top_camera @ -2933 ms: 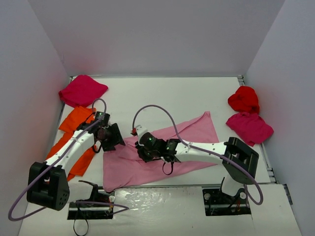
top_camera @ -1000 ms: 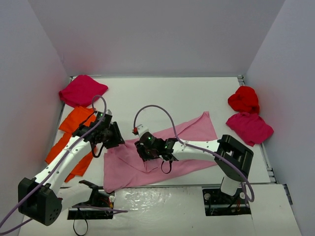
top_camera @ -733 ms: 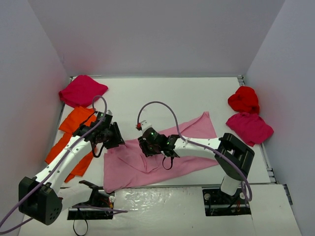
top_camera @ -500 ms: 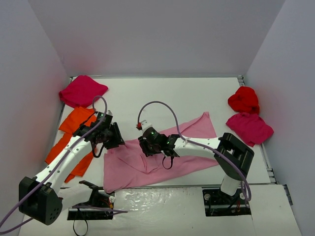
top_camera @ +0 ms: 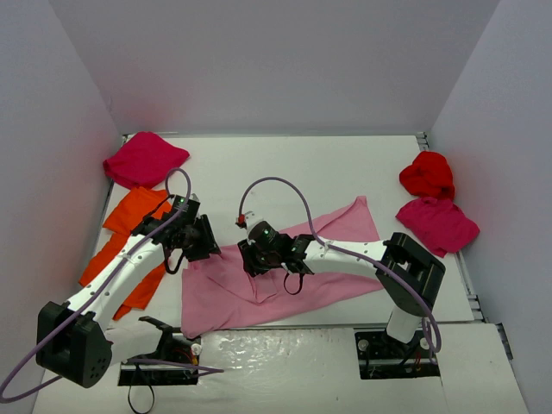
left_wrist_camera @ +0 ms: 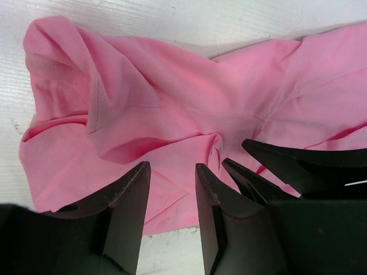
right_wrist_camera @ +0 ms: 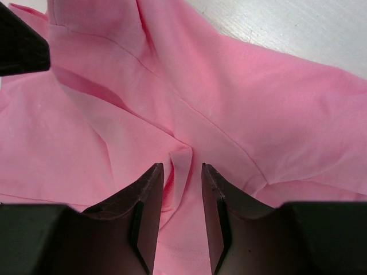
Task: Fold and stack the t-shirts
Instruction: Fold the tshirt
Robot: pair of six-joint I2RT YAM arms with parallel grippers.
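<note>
A light pink t-shirt [top_camera: 293,272] lies spread and wrinkled across the middle of the table. My left gripper [top_camera: 212,249] hovers low over its left edge, and in the left wrist view that gripper [left_wrist_camera: 172,169] stands open over rumpled pink cloth [left_wrist_camera: 160,114] and bare table. Just right of it, my right gripper [top_camera: 250,261] is down on the shirt. In the right wrist view it [right_wrist_camera: 181,167] is open, with a raised ridge of the pink shirt [right_wrist_camera: 183,157] between its fingers, not pinched. The right gripper's fingers [left_wrist_camera: 287,166] show in the left wrist view.
An orange t-shirt [top_camera: 129,233] lies under the left arm, with a magenta one [top_camera: 145,159] bunched at the back left. At the right side sit a crumpled red shirt [top_camera: 427,174] and another magenta one [top_camera: 437,224]. Walls close in three sides.
My right gripper has slid a little back and to the left over the pink shirt, and its jaws have widened slightly. The left gripper has barely moved.
</note>
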